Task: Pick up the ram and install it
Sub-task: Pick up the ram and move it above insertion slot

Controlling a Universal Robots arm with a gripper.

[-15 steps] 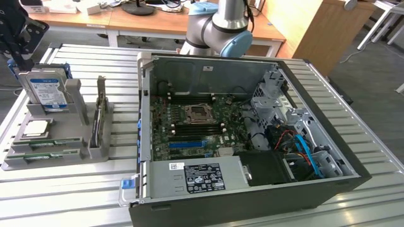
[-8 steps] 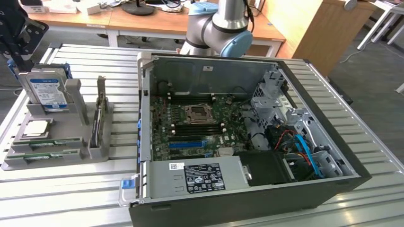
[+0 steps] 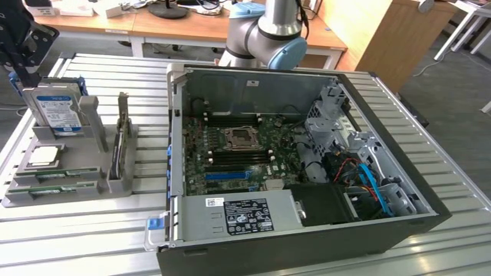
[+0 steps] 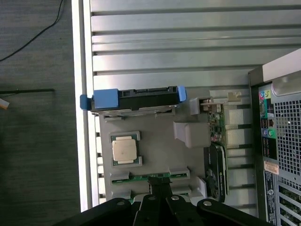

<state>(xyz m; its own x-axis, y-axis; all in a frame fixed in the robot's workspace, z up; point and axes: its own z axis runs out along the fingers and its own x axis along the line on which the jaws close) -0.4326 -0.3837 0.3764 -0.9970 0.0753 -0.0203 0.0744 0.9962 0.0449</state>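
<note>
I see a slatted metal counter below the fingers, grey carpet floor beside it, wooden desks beyond.

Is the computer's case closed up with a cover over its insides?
No, the computer case lies open on top, so the green motherboard inside is in plain sight in the exterior view.

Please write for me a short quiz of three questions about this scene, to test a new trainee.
1. True or false: both ram sticks lie in the grey holder beside the computer case.
2. What sits in the holder between the hard drive and the ram sticks? A) a fan B) the CPU C) a screwdriver
3. Fill in: the gripper is ___ (open or shut).
Key: 1 true; 2 B; 3 shut.
</note>
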